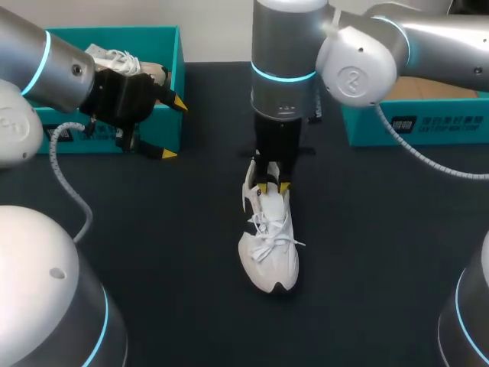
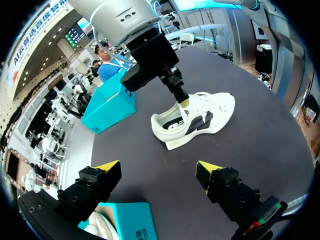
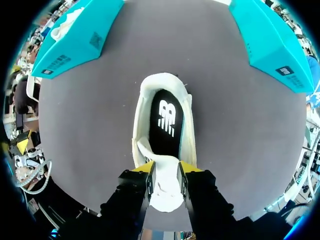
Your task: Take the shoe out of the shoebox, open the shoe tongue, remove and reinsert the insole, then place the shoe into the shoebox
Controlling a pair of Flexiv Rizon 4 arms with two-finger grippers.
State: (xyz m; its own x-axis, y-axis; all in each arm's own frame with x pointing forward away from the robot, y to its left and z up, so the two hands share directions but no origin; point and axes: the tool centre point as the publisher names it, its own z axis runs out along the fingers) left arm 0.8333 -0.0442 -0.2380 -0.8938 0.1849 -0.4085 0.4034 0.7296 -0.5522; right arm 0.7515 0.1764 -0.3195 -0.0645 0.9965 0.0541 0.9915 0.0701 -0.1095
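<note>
Shoe stands on its sole mid-bench, outside any box. We judge it light, soft in the upper and floppy at the tongue, stiffer at sole and heel, so the tongue or heel collar look the surest holds. Its long axis runs near-to-far — toe towards us, heel away. Our right claw is clamped on the tongue, leaving the black insole exposed. Our left claw hangs open beside the teal shoebox, well apart from the shoe.
</note>
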